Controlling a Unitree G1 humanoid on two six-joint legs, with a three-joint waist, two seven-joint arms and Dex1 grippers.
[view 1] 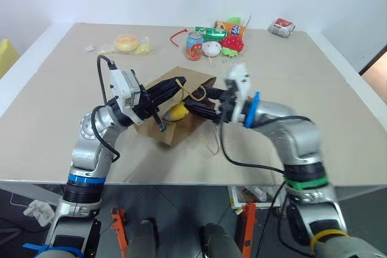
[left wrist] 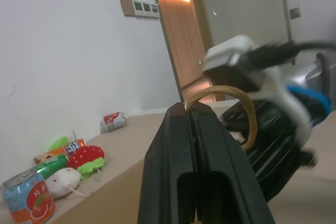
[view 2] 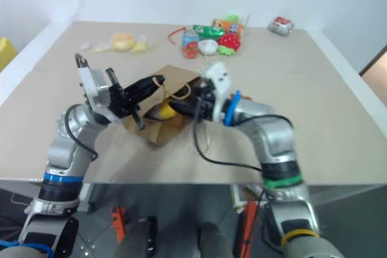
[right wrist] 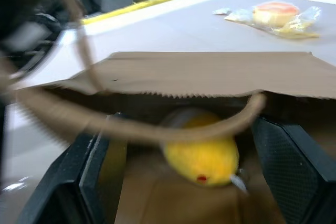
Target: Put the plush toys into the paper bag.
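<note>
At the bag mouth, fingers first:
Left fingers (view 1: 171, 89): clenched tight on a tan cord handle (left wrist: 247, 109) of the paper bag; the loop is seen arching over the fingertips in the left wrist view, and the bag's near edge is held up by it.
Right fingers (right wrist: 178, 171): spread wide apart, nothing gripped between them; both black fingers are seen at the bag's opening, one to each side of the yellow toy.
Egg-shaped plush toy (right wrist: 202, 153): lying inside the paper bag, its yellow half turned toward the opening; a yellow patch is also seen through the mouth from the head view (view 1: 178, 112).
Brown furry plush toy: cannot be made out.
Paper bag (view 1: 175, 130): lying on its side near the middle of the bench, mouth turned toward the right arm, the held cord handle draped across the opening.
Bench (view 1: 72, 95): a pale tan top carrying everything.
Far edge of bench: a drinks can (view 1: 194, 46), a small white round plush (view 1: 211, 48), a red strawberry plush (view 1: 232, 43) and snack packets are clustered well apart from the bag; a wrapped bun (view 1: 126, 43) lies further to the left.
</note>
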